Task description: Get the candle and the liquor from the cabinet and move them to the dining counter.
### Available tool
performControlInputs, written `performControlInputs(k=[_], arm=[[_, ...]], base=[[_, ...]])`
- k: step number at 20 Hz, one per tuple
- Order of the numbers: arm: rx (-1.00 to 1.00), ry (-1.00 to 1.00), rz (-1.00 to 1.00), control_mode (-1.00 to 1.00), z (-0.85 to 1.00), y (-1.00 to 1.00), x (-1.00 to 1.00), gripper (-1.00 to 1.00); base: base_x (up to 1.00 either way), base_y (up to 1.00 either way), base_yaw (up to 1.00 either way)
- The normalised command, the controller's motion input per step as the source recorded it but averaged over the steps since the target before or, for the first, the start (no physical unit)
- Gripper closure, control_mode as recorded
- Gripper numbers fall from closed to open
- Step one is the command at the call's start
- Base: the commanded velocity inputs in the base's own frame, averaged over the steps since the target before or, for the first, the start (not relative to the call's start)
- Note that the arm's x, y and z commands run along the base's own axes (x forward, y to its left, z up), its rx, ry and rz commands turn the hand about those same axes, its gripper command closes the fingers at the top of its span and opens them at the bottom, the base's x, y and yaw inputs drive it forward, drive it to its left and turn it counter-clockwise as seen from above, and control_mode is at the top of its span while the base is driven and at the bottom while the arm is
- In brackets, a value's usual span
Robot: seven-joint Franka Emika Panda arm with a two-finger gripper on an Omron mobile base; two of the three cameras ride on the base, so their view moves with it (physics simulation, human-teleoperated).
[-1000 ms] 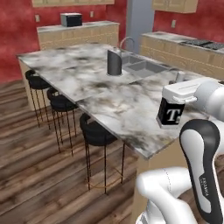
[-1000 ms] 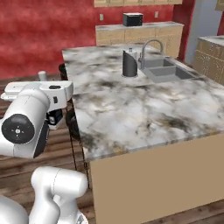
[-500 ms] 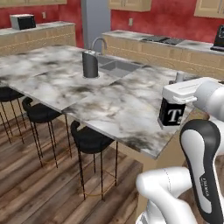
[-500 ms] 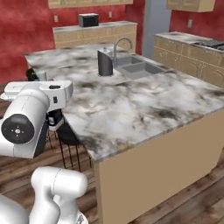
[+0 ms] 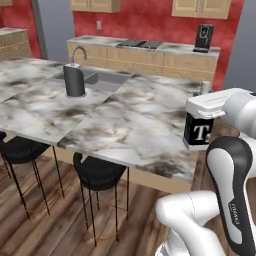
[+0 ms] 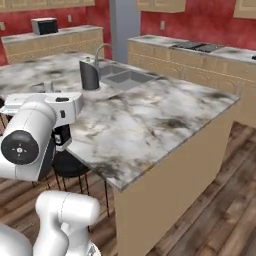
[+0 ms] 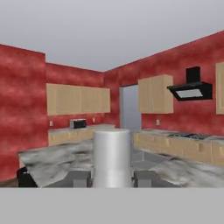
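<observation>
Liquor (image 5: 201, 131) bottle: clamped in hand (image 5: 206, 120), fingers closed on short pale neck (image 7: 112, 156), body hanging beside near corner of island counter, not set down. Judged rigid glass, heavy, slippery, breakable. Neck grip risks swing; lower upright.

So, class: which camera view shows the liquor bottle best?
The left base view: the bottle faces the camera, white T visible, held in the gripper. The right base view shows a dark sliver behind the arm. The hand view shows its pale neck between the fingertips.
</observation>
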Motion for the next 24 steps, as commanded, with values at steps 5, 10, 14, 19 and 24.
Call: performControlInputs(k=[5, 10, 14, 19, 24], arm=[[0.0, 0.0, 0.0, 1.0, 0.0, 0.0, 0.0, 1.0], [0.0, 0.0, 0.0, 1.0, 0.0, 0.0, 0.0, 1.0], [0.0, 0.0, 0.0, 1.0, 0.0, 0.0, 0.0, 1.0], [-0.02, 0.05, 0.01, -1.0, -0.22, 0.0, 0.27, 1.0], [0.0, 0.12, 0.21, -1.0, -0.46, -0.01, 0.57, 1.0]], base=[[0.17, 0.75, -0.47], [0.27, 0.78, -0.44], [0.26, 0.46, -0.24], [0.01, 0.01, 0.0], [0.0, 0.0, 0.0]])
